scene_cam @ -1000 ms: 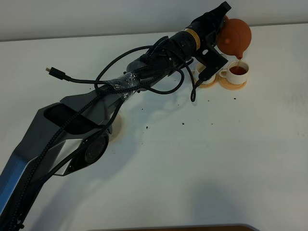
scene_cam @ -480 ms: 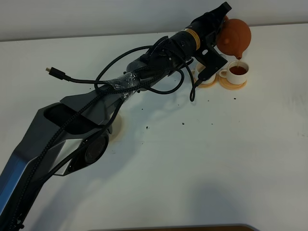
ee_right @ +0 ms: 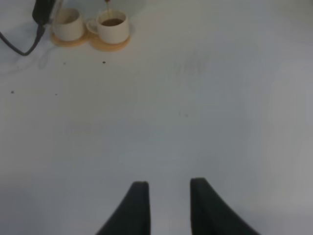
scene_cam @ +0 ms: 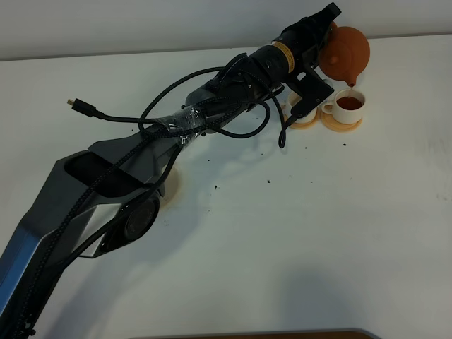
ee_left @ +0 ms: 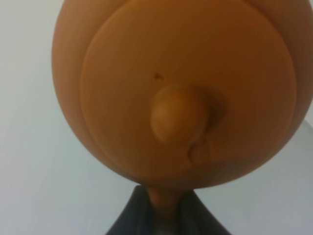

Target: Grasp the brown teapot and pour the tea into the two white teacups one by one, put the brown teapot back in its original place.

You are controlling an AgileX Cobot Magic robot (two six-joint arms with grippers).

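My left gripper (scene_cam: 327,30) is shut on the loop handle of the brown teapot (scene_cam: 346,54) and holds it tilted, spout down, just above the right white teacup (scene_cam: 349,104). That cup holds dark tea (scene_cam: 350,102). The left teacup (scene_cam: 305,114) stands beside it, half hidden by my wrist mount. In the left wrist view the teapot's lid (ee_left: 176,93) fills the frame above the left gripper (ee_left: 164,215). The right wrist view shows both cups (ee_right: 113,27) (ee_right: 67,24) far off and my right gripper (ee_right: 168,205) open and empty. The large pale coaster (scene_cam: 174,186) peeks from under my left arm's base.
Both cups stand on small orange-tan coasters (scene_cam: 342,126) near the table's back edge. A black cable with a loose plug (scene_cam: 74,103) trails from the left arm, and a loop hangs beside the left cup (ee_right: 29,41). Dark specks (scene_cam: 270,181) dot the white table.
The teapot has stayed tilted over the right cup, almost still. The stream of tea under the spout still runs into the cup. The right gripper has not moved.
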